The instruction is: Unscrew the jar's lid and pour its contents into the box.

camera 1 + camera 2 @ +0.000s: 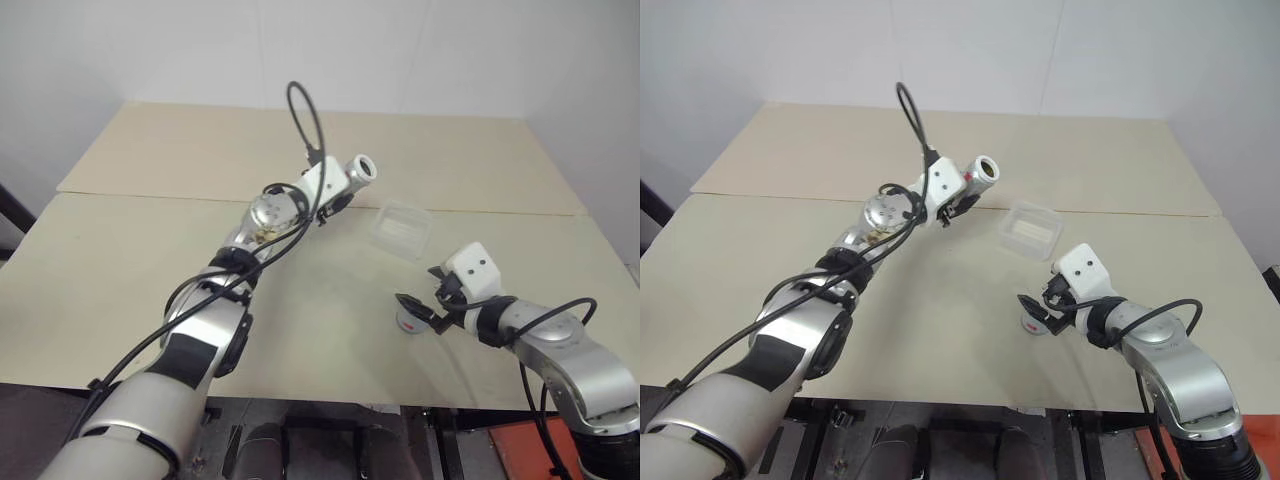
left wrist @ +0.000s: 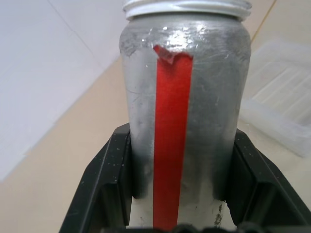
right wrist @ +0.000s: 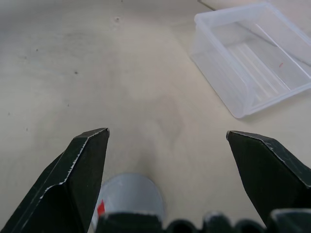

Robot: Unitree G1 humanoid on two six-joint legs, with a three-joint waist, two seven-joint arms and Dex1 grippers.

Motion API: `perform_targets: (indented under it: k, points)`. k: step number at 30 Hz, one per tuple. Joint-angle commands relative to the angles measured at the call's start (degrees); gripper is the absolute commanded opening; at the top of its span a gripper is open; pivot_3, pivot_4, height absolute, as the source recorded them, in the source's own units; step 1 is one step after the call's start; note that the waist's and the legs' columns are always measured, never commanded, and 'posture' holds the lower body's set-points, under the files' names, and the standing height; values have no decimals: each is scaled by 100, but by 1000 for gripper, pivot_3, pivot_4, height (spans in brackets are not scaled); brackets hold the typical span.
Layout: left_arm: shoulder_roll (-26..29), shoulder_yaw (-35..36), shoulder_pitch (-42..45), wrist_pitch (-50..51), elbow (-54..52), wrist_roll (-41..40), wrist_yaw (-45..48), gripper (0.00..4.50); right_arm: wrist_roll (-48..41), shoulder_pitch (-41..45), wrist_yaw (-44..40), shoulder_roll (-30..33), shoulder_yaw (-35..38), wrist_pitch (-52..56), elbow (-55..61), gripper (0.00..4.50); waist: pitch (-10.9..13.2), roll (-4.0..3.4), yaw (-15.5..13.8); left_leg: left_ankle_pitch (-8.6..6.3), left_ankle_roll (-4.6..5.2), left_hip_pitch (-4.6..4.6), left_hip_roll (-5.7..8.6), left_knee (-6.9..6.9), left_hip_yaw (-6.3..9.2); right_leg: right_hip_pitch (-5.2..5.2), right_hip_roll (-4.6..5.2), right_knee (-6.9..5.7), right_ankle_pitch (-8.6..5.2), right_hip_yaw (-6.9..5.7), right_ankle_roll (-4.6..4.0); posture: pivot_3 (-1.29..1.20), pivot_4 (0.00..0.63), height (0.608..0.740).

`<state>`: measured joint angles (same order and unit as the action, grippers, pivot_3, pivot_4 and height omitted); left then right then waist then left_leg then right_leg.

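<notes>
My left gripper (image 2: 177,194) clamps the open jar (image 2: 184,97), raised beside the box (image 1: 401,228). My right gripper (image 3: 165,160) stands spread above the lid (image 3: 129,194), which lies on the table (image 1: 150,260). Unscrewing looks done; pouring remains.

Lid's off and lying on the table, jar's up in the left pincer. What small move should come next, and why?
Probably carry the jar on over the box and tip it further. The left pincer grips it, uncapped mouth facing the box but short of it. The lid lies on the table under the open right pincer.
</notes>
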<state>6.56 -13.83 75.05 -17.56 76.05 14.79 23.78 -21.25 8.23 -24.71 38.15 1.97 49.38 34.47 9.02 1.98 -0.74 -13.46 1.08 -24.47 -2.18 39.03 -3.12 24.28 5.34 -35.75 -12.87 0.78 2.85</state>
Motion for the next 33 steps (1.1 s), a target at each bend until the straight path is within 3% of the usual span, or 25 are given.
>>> perform_targets:
  k: [1, 11, 17, 22, 33]
  points:
    - [-167, -352, 483, 196, 142, 593, -578, 2092, 14, -43, 221, -125, 246, 76, 442, 4477, 1, 1, 1, 0, 0, -1, 0, 1, 1, 0, 0, 0, 0, 0, 0, 0, 150, 740]
    - [-381, -3103, 1278, 367, 426, 3722, -2487, 2092, 2, -371, 712, -478, 368, 437, 1118, 4477, 2, 3, -2, 0, -1, -2, 6, 1, 3, 2, 4, -4, -1, 1, 2, 0, 150, 740]
    - [-678, -4393, 1624, 547, 547, 5057, -2880, 2092, -62, -529, 1050, -807, 372, 752, 1610, 4477, 2, 3, -10, 0, -1, -16, 7, 1, 4, 15, 5, -5, -2, 0, 2, 0, 150, 740]
    - [-835, -4945, 1720, 657, 597, 5653, -2908, 2092, -50, -682, 1356, -1128, 415, 1028, 2001, 4477, 2, 3, -5, 0, -1, -20, 7, 2, 4, 20, 7, -6, -3, 1, 3, 0, 150, 740]
    - [-899, -4638, 1746, 779, 611, 5546, -2590, 2092, 14, -947, 1591, -1273, 518, 1277, 2325, 4477, 2, 3, 2, 0, -1, -20, 7, 6, 4, 22, 9, -16, -3, 2, 2, 0, 150, 740]
